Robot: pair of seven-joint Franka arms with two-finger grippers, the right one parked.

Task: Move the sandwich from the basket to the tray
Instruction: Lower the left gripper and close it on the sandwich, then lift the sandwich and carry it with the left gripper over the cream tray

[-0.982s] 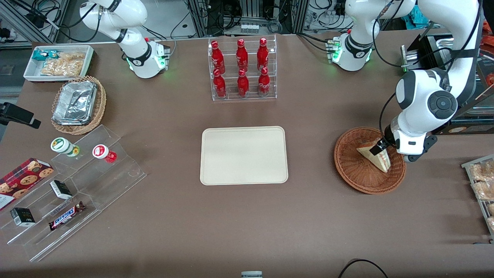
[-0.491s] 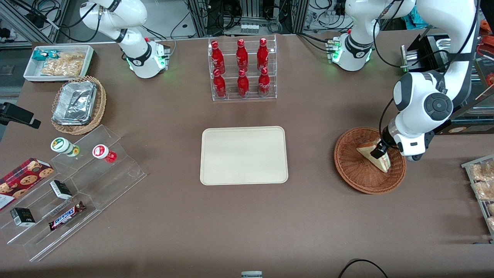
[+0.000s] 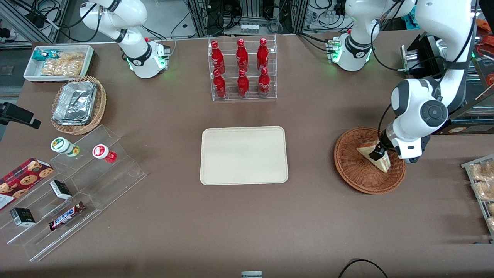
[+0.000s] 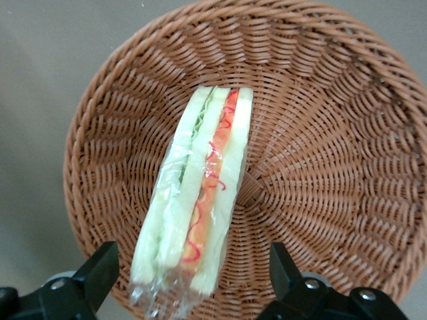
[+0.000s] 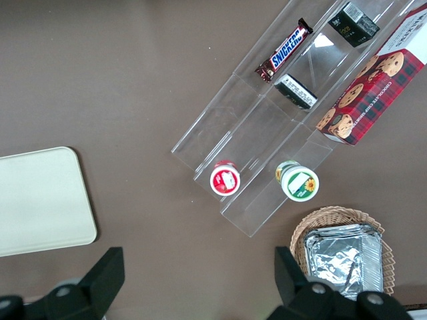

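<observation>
Gripper lowered, open jaws straddling sandwich w/o contact

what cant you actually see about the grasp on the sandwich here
- Front view: the gripper hangs over the sandwich in the basket; its black fingers show.
- Left wrist view: the fingers stand apart, either side of the sandwich; they haven't closed on it, so the grip's firmness cannot be told.

1. A matte brown counter fills the front view, evenly lit, with soft shadows.
2. At 12 o'clock, metal frames hung with tangled cables line its edge.
3. At 9 o'clock, grey floor shows.
4. At 6 o'clock, a black cable loops over the counter's edge.
</observation>
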